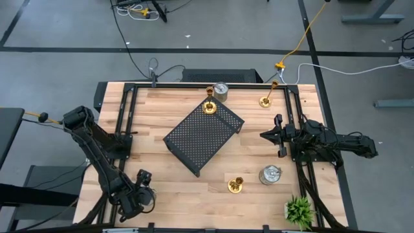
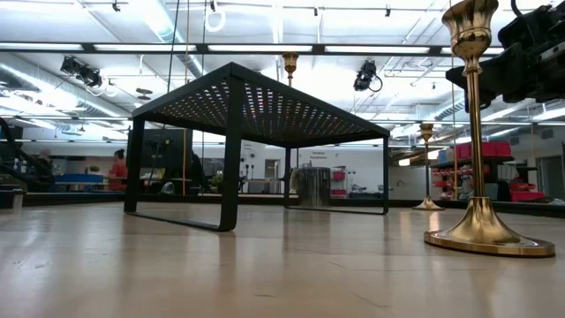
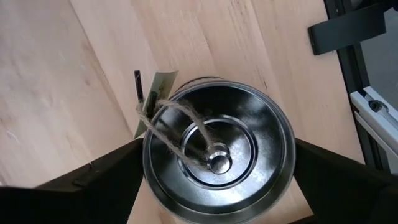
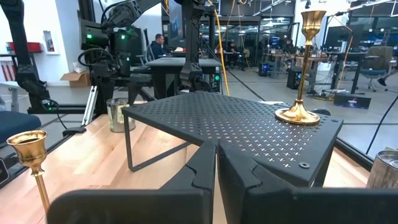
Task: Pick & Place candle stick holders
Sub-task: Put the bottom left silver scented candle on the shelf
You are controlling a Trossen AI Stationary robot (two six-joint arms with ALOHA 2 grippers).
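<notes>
A squat silver candle stick holder (image 3: 249, 124), with twine and a paper tag on it, fills the gap between the fingers of my open left gripper (image 3: 217, 177), which points down at the table's near left (image 1: 139, 193). The high view hides most of this holder under the gripper. A gold holder (image 1: 209, 107) stands by its round base on the black perforated tray (image 1: 204, 139). Other gold holders (image 1: 266, 100) (image 1: 235, 186) and silver ones (image 1: 221, 90) (image 1: 270, 175) stand on the table. My right gripper (image 4: 216, 168) waits shut and level at the right edge (image 1: 264, 134). My left gripper stands over the silver holder from above, one finger (image 3: 106, 180) at each side of its round wall (image 3: 152, 186). Whether the fingers touch the wall I cannot tell. The holder is upright, its knobbed lid toward the wrist camera.
The black tray stands on thin legs mid-table, turned at an angle. A small green plant (image 1: 299, 210) sits at the near right corner. A black frame (image 1: 129, 116) runs along the table's edges. Bare wood lies between the tray and the left arm.
</notes>
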